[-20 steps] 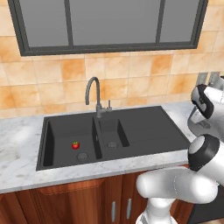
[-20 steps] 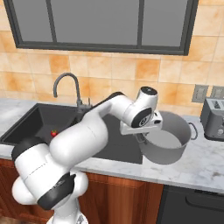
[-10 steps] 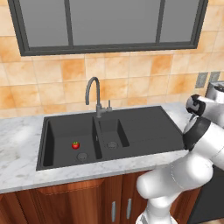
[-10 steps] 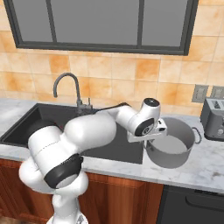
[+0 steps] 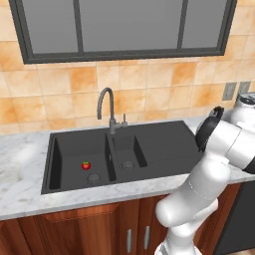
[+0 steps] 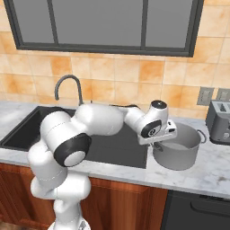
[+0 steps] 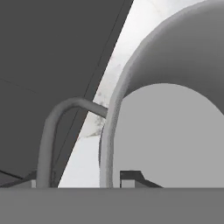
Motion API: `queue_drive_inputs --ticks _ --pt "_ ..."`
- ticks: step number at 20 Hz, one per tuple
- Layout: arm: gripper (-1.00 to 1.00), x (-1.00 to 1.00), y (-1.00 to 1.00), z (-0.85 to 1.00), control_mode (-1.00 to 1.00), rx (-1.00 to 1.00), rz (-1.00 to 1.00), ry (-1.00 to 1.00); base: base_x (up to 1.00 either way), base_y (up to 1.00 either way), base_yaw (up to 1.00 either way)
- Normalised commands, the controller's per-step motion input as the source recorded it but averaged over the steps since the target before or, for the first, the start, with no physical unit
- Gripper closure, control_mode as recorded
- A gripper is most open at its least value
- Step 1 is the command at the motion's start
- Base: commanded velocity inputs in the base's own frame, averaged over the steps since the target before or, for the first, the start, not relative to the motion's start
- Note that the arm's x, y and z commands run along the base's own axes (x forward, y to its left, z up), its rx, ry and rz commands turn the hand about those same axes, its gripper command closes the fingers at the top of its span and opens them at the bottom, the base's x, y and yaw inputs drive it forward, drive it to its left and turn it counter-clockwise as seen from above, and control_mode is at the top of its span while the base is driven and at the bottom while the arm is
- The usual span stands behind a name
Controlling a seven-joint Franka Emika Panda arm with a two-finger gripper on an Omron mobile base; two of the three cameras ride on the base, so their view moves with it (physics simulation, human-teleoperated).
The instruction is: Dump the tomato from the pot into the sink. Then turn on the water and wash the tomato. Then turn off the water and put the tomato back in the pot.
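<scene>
Charcoal and broad, the sink (image 5: 149, 144) sits in the marble counter (image 6: 211, 173), and beside its right edge we see the grey pot (image 6: 177, 148) upright. Our gripper (image 6: 162, 138) is at the pot's near rim by a side handle (image 7: 54, 131); we cannot tell whether it is clenched. The tomato (image 5: 86, 165) lies in the left basin.

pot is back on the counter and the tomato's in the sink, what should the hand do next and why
Probably let go of the pot and lift clear: it stands upright on the counter, the tomato lies in the sink, and the faucet runs no water.
</scene>
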Motion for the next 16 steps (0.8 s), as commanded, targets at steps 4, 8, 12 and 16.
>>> queue_drive_inputs --ticks 4,8,12,16 --pt "-1.00 0.06 -0.28 -0.47 -1.00 -0.04 0.00 0.00 0.00 0.00 0.00" --pt "-1.00 0.00 -0.08 -0.40 -1.00 -0.03 0.00 0.00 0.00 0.00 0.00" --pt "-1.00 -0.15 0.00 -0.09 -1.00 -0.01 0.00 0.00 0.00 0.00 0.00" --pt "-1.00 -0.26 0.24 0.04 -1.00 -0.03 0.00 -0.04 0.00 0.00 0.00"
